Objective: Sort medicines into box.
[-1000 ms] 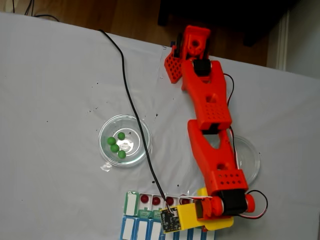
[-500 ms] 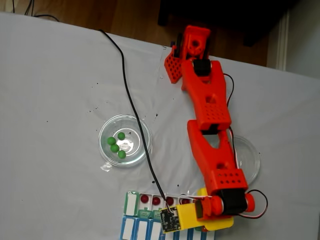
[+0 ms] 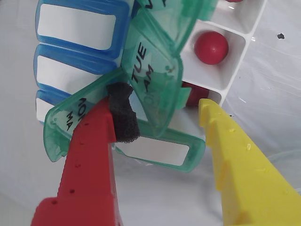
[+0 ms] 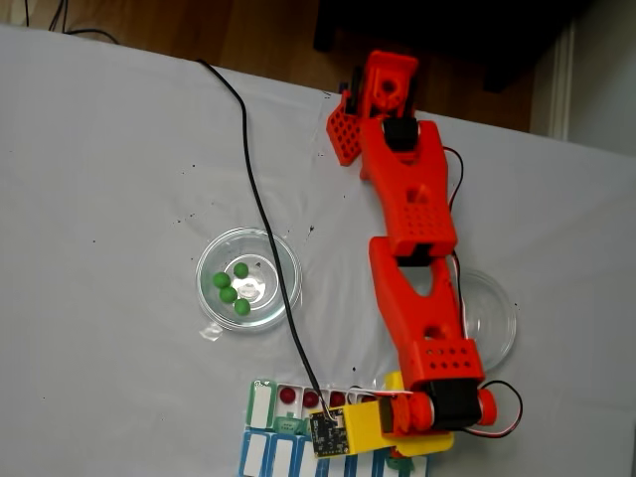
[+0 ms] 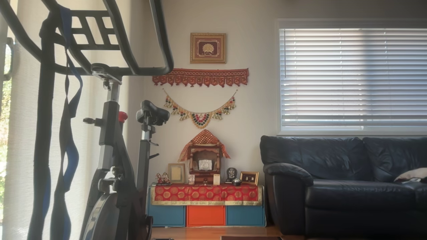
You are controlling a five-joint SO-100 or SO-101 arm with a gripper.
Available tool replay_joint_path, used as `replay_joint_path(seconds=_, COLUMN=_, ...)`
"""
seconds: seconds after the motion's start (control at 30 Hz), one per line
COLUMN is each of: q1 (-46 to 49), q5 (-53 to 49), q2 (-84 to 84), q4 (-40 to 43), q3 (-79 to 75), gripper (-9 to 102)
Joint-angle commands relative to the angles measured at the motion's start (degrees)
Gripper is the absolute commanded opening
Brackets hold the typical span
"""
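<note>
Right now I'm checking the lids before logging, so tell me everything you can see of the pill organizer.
The pill organizer is flat plastic with white compartments, translucent green lids printed "TUE AM", and a blue row. Several green lids stand open; several compartments each hold a red pill. It lies on the white table at the fixed view's bottom edge, the open gripper straddling its lids.
</note>
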Motion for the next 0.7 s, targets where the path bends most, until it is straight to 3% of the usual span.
replay_joint_path(seconds=0.0, q1=0.88, q5=-0.79, q2=8.26, q4=2.02, q3=0.79, gripper=24)
replay_joint_path(seconds=0.2, q1=2.72, q5=-8.17, q2=18.54, q4=2.02, q3=13.01, gripper=16)
replay_joint_path(seconds=0.27, q1=4.39, q5=-10.02, q2=23.12, q4=2.02, q3=16.70, gripper=3)
replay_joint_path(seconds=0.67, q1=16.61, q5=-28.21, q2=50.19, q4=2.02, q3=48.34, gripper=2)
